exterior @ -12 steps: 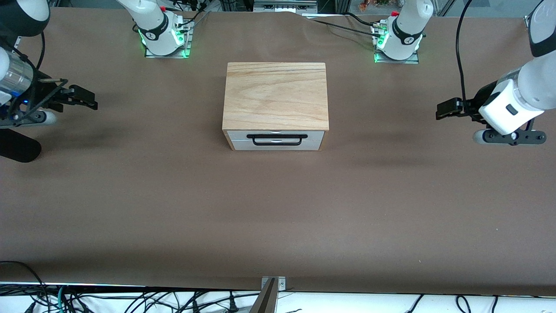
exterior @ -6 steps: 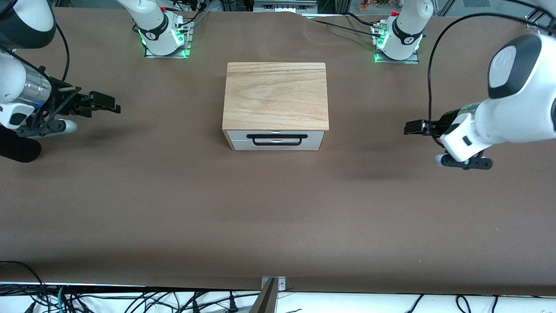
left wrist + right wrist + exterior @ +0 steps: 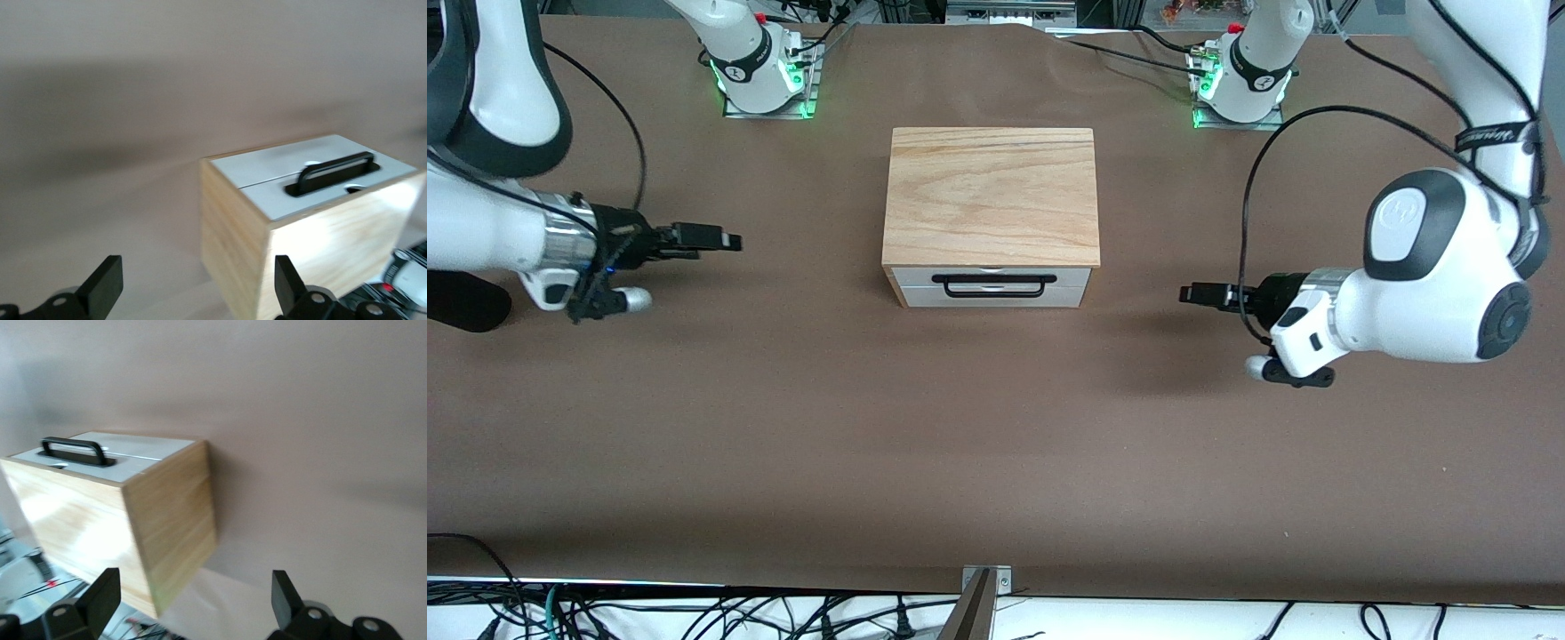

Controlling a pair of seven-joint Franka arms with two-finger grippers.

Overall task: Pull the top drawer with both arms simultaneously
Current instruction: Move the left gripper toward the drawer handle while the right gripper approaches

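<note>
Flanking the top drawer [image 3: 993, 286] (shut), left gripper [image 3: 1199, 294] and right gripper [image 3: 720, 238] hover, fingers spread.

The counter [image 3: 996, 427] is covered edge to edge by a matte brown sheet, faintly creased and marked by soft, blurred shadows. Along the edge nearest the front camera, a white surface is seen below the sheet, strewn with tangled black cables [image 3: 694, 613]. A small metal bracket [image 3: 985, 580] is fixed at the middle of that edge. At the edge farthest from the camera, metal frame parts and further cables [image 3: 996, 12] are glimpsed. Green light is cast onto two metal mounting plates [image 3: 769, 108] bolted to the counter there. The lighting is even and diffuse.
</note>
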